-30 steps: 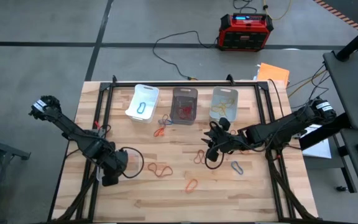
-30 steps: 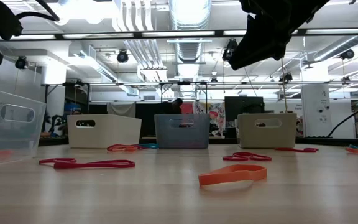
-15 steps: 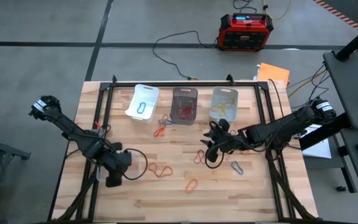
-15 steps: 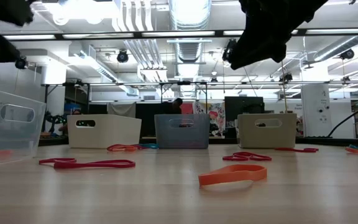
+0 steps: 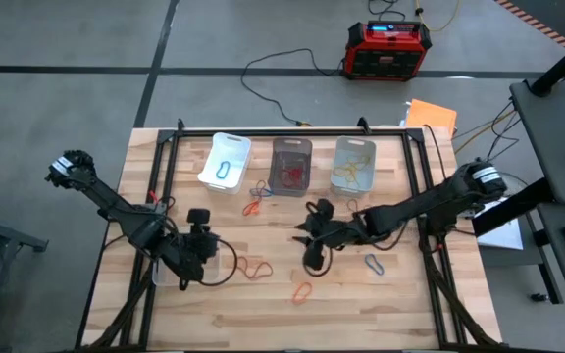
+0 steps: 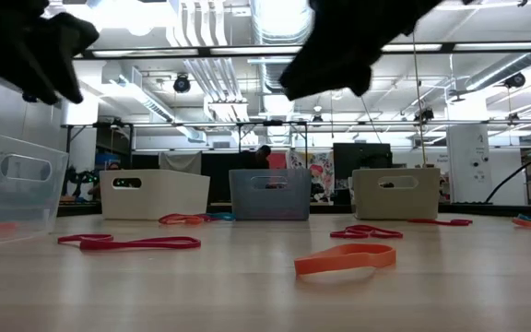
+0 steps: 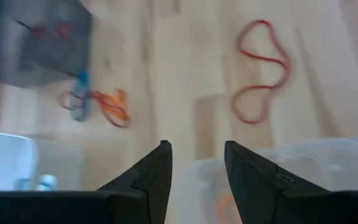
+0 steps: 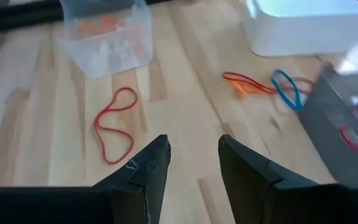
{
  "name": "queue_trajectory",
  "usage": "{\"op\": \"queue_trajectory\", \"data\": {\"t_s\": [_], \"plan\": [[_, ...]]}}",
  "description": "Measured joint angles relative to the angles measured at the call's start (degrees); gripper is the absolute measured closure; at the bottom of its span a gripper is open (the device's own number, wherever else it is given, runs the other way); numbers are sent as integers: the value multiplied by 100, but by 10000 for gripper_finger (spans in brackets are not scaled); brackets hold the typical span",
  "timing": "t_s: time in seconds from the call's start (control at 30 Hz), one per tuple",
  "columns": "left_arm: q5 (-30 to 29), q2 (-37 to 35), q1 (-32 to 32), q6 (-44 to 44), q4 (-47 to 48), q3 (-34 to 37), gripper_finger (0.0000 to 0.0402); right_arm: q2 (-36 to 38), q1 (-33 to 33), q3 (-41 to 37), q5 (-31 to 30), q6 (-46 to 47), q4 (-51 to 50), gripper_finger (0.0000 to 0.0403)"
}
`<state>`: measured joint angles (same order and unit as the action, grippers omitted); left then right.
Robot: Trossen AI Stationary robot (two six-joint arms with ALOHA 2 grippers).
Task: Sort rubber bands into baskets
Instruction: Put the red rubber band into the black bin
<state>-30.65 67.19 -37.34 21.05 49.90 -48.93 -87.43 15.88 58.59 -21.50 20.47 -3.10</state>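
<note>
While wood grain shows, thin red rubber band (image 8: 114, 127) lies looped.

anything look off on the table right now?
Nothing damaged or tipped. The baskets stand upright: white basket, dark basket and clear basket in a row. Loose rubber bands still lie unsorted on the table, including a red band and an orange band.

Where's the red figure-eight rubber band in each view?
High view: red band, just left of the orange band.
Low view: lying left.
Left wrist view: beyond the clear basket, at.
Right wrist view: near that basket.
Shared landmark: smoky basket.
</note>
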Motion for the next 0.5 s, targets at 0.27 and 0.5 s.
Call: {"op": "queue_trajectory", "data": {"t_s": [0.27,0.5], "plan": [[-536,-168,9,-157,17,0,269,-1139,-2,1287,240,-592,-604,268],[-645,-169,9,-156,19,0,269,-1983,-4,2035,533,-987,-642,268]]}}
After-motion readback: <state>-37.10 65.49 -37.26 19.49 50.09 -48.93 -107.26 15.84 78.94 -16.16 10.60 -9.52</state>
